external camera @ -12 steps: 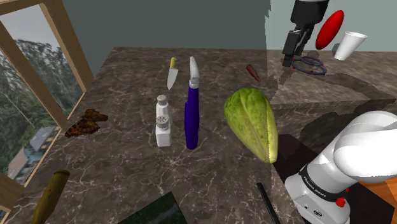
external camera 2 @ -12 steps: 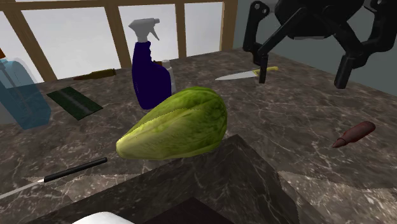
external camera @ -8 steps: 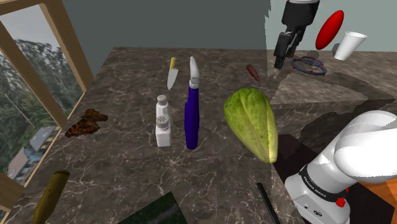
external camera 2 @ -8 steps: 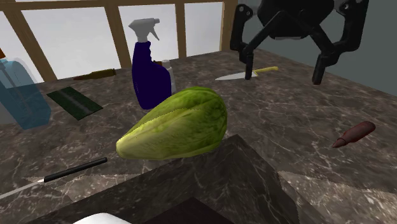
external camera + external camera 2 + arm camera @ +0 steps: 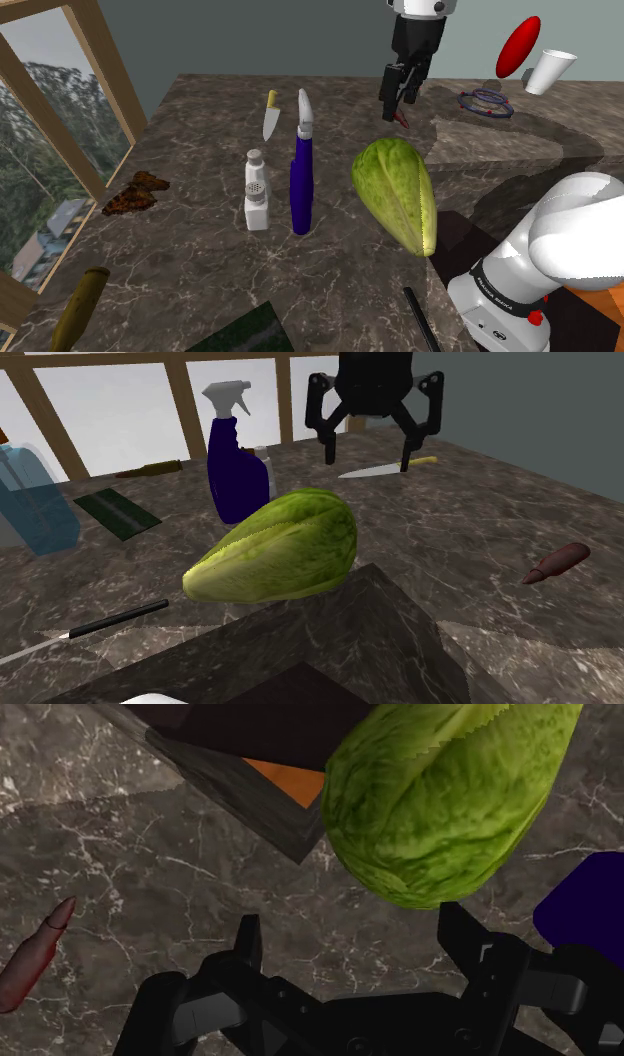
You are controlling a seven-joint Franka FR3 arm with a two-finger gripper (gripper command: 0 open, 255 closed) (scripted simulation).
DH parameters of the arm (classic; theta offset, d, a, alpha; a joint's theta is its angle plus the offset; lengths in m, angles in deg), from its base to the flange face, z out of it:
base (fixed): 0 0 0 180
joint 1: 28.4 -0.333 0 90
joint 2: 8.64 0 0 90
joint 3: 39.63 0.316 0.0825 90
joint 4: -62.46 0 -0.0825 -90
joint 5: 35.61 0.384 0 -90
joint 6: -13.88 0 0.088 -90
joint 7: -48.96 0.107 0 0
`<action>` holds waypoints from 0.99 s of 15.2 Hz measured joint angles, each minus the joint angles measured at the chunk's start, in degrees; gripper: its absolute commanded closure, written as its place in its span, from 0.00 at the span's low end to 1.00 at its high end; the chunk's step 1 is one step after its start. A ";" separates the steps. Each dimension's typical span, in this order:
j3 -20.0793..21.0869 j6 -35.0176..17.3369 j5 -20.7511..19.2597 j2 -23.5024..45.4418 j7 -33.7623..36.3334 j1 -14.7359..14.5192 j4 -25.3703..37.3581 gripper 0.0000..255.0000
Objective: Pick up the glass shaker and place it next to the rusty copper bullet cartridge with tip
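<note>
The shaker (image 5: 257, 190) is a white bottle with a perforated neck, standing upright on the dark marble counter (image 5: 190, 255), right beside a blue spray bottle (image 5: 301, 175). The reddish-brown bullet cartridge (image 5: 403, 121) lies near the counter's far side; it also lies alone in the second exterior view (image 5: 557, 563) and off to one side of the fingers in the wrist view (image 5: 30, 969). My gripper (image 5: 395, 100) hangs open in the air off to one side of the cartridge, well away from the shaker. Nothing is between its fingers (image 5: 365, 457) (image 5: 350, 939).
A big green lettuce head (image 5: 397, 193) lies between the stand and the spray bottle. A yellow-handled knife (image 5: 271, 118) lies behind the shaker. A red object (image 5: 518, 45) and a white cup (image 5: 549, 70) are at the far right. A brown bottle (image 5: 80, 305) lies near the window.
The open gripper has swung towards the shoulder view's left, from over the far right surface to in line with the bullet cartridge there. Nothing on the counter moved.
</note>
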 measured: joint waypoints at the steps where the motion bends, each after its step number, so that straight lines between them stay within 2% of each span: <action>1: 1.00 -0.79 0.85 1.19 1.06 -0.47 0.64 0.00; 7: 5.96 -6.19 4.32 8.96 6.03 -2.56 4.61 0.00; 15: 11.85 -11.73 5.63 20.81 12.23 -4.64 13.43 0.00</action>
